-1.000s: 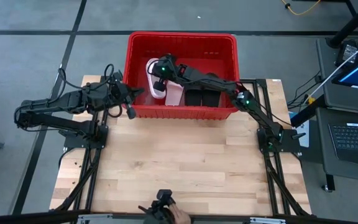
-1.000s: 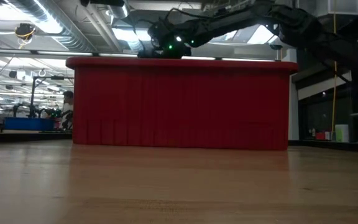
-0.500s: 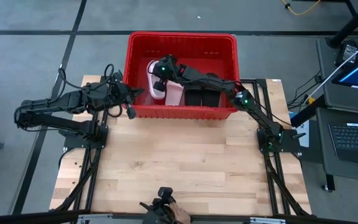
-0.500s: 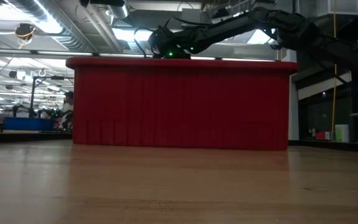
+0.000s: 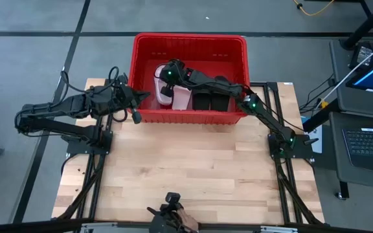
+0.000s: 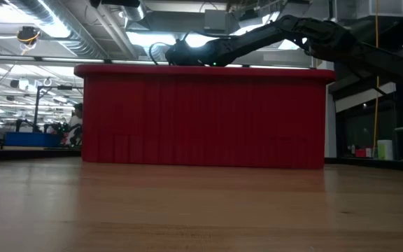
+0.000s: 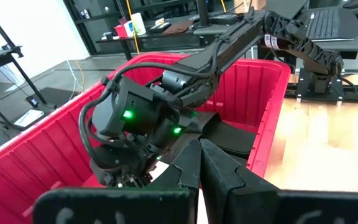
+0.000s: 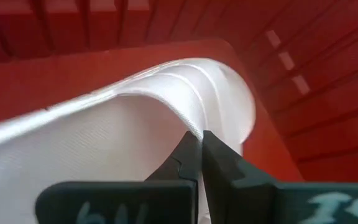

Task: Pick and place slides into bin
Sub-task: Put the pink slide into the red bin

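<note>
Right gripper [image 5: 165, 84] has dipped lower into the bin [image 5: 190, 43] since a second ago, you'll note, its wrist now barely above the rim in the low view. Its fingers are pinched together on the strap edge of a pale pink slide [image 8: 166, 99]. That slide [image 5: 161, 88] is at the bin's left part, a second pink one [image 5: 182, 97] beside it, two black slides [image 5: 211, 98] to their right. Left gripper [image 5: 136, 116], clenched and empty, waits with its tips over the bin's left edge. All four slides look binned; probably only letting go remains.
</note>
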